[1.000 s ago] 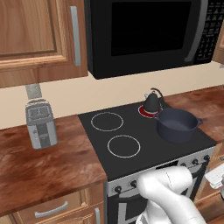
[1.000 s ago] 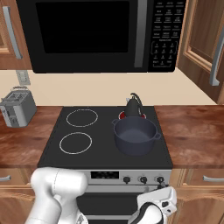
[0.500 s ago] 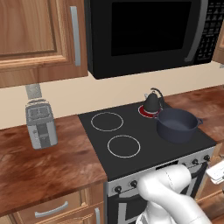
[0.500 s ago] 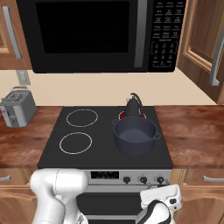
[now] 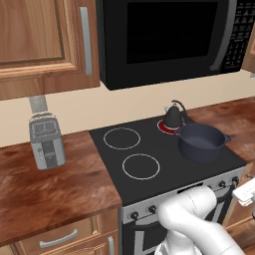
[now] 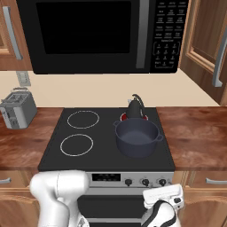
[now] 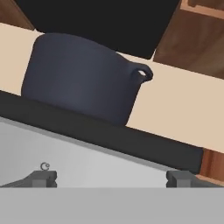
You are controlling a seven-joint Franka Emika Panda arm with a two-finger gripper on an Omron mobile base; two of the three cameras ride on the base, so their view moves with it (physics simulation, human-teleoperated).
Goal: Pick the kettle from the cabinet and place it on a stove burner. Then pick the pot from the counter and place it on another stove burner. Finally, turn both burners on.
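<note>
The black kettle stands on the back right stove burner, which glows red. The dark blue-grey pot sits on the front right of the black cooktop and hides the ring under it. My gripper is low in front of the stove's control panel, below the pot, open with nothing between its fingers. The white hand hangs just under the right-hand knobs. The counter lies on both sides of the stove.
Two white burner rings on the left half of the cooktop are bare. A toaster stands on the left counter. A black microwave hangs over the stove. The wall cabinet is at the upper right.
The hand has risen a little in front of the stove, closer to the knob panel. Kettle and pot have not moved.
</note>
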